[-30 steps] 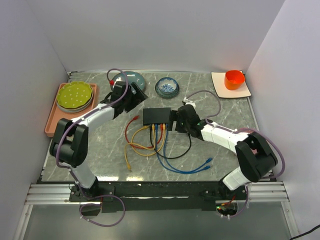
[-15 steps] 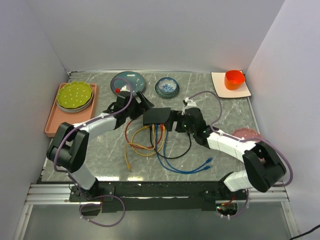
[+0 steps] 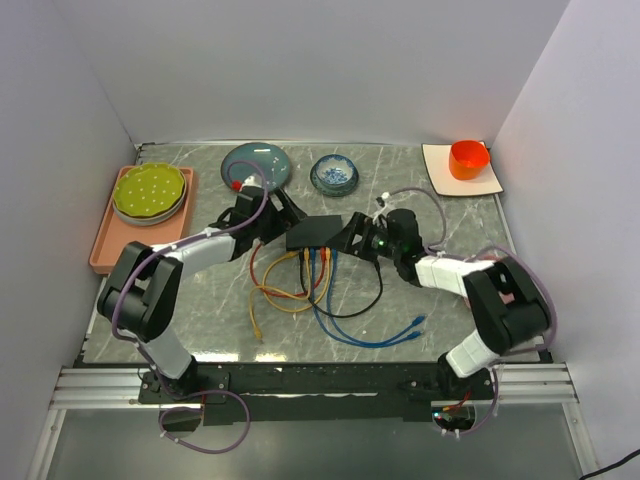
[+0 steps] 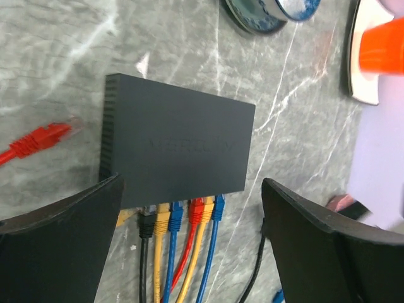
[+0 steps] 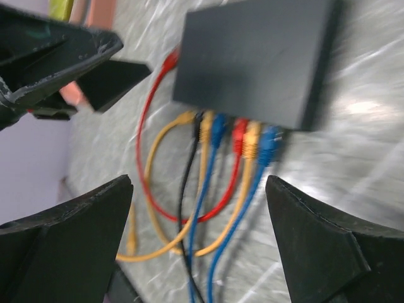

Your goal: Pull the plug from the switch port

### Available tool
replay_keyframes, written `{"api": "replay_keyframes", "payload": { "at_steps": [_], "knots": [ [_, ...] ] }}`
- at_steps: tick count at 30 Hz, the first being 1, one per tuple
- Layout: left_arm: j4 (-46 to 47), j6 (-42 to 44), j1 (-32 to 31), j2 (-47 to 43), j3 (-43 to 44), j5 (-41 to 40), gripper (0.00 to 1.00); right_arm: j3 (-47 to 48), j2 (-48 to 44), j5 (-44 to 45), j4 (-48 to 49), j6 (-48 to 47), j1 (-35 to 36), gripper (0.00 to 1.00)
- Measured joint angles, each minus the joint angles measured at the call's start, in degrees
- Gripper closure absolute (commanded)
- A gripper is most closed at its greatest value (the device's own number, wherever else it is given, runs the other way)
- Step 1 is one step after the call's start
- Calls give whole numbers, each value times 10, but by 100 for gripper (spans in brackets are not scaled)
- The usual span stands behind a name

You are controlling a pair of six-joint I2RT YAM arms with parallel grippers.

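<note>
Flanking one switch [image 4: 180, 148], left claw [image 4: 190, 182] and right claw [image 5: 199, 180] (both spread wide, empty), six plugs [image 4: 162, 218] seated.

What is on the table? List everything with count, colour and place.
switch: one, black, table centre.
plugged cables: six, black, red, two yellow, two blue, in the switch's near edge.
loose plug: one, red, left of the switch.
plate: one, teal, far edge.
bowl: one, blue patterned, right of the plate.
cup: one, orange, on a white square dish, far right corner.
dotted plate: one, green, in the pink tray, far left.
table: one, grey marble.
left gripper: one, black, jaws open, left of the switch.
right gripper: one, black, jaws open, right of the switch.
</note>
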Motion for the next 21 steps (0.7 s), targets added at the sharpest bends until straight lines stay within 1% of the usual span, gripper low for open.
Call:
{"api": "replay_keyframes", "payload": {
  "at_steps": [3, 7, 10, 15, 17, 21],
  "knots": [
    [-16, 15, -17, 3, 17, -22, 4, 2, 45, -49, 33, 38, -4, 9],
    [-33, 31, -34, 17, 47, -43, 3, -6, 72, -85, 71, 72, -28, 16],
    [-35, 36, -35, 28, 50, -53, 1, -20, 71, -80, 82, 79, -44, 20],
    [-38, 36, -34, 58, 50, -52, 1, -20, 71, -49, 44, 67, -52, 30],
    [-31, 35, -34, 66, 51, -47, 1, -19, 71, -40, 28, 62, -52, 31],
    [-25, 30, -33, 70, 52, -37, 1, -15, 73, -29, 9, 59, -52, 31]
  ]
}}
